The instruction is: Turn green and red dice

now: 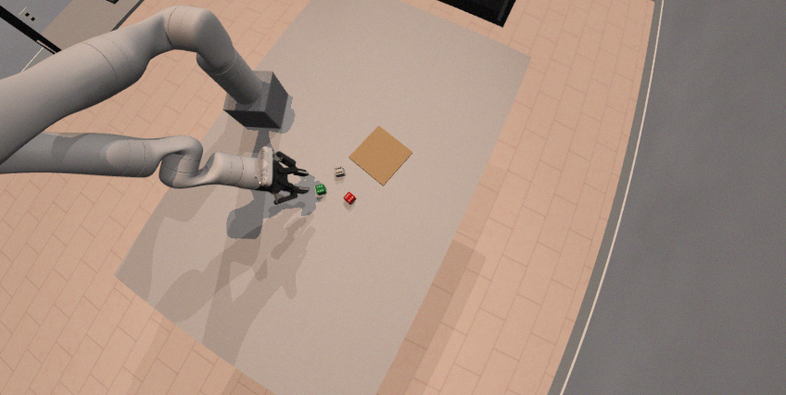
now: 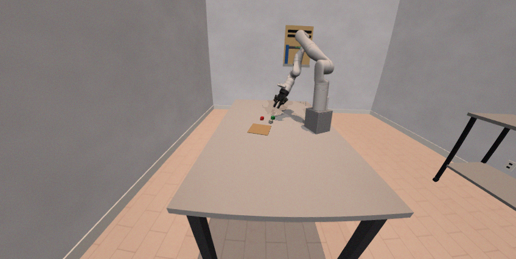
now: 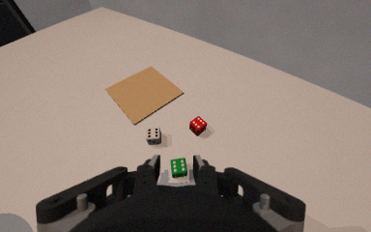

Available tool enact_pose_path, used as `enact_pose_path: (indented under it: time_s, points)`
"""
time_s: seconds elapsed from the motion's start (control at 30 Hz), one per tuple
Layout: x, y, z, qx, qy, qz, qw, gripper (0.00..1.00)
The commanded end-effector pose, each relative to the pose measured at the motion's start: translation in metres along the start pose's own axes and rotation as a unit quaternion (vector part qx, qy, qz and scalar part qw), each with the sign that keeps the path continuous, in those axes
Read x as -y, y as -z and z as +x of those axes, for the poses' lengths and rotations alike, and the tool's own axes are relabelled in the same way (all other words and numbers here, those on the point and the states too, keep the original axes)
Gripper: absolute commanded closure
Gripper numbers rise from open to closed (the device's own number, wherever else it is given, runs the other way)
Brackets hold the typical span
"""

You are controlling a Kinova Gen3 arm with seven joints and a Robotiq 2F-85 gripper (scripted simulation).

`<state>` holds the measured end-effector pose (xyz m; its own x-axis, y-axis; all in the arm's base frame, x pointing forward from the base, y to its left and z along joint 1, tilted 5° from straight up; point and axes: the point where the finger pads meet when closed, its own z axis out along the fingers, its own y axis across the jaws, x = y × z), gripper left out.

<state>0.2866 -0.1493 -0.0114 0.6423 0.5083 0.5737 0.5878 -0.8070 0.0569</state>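
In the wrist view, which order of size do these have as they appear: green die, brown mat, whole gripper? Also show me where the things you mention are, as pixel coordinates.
1. Gripper [image 1: 307, 181] [image 2: 277, 106] [image 3: 176, 163]
2. Brown mat [image 1: 381, 155] [image 2: 259, 129] [image 3: 145, 95]
3. Green die [image 1: 320, 189] [image 2: 272, 117] [image 3: 178, 167]

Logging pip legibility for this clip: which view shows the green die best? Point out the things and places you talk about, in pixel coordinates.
The wrist view: the green die [image 1: 320, 189] [image 2: 272, 117] [image 3: 178, 167] is largest there, its six-pip face plain between the fingertips. The top view shows it small, pips faint, just past the fingertips; the exterior view, only a tiny green cube.
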Motion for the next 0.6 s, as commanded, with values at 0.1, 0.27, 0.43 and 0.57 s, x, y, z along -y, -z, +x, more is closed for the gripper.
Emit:
enact_pose_path:
  time_s: [0.1,0.27,0.43,0.57]
  points:
    - [-0.003,0.001,0.018,0.040,0.021,-0.003,0.999,0.59]
    - [-0.002,0.000,0.023,0.096,0.021,-0.004,0.995,0.59]
    - [-0.002,-0.001,0.028,0.148,0.021,-0.005,0.989,0.59]
    - [-0.002,-0.001,0.034,0.183,0.020,-0.007,0.983,0.59]
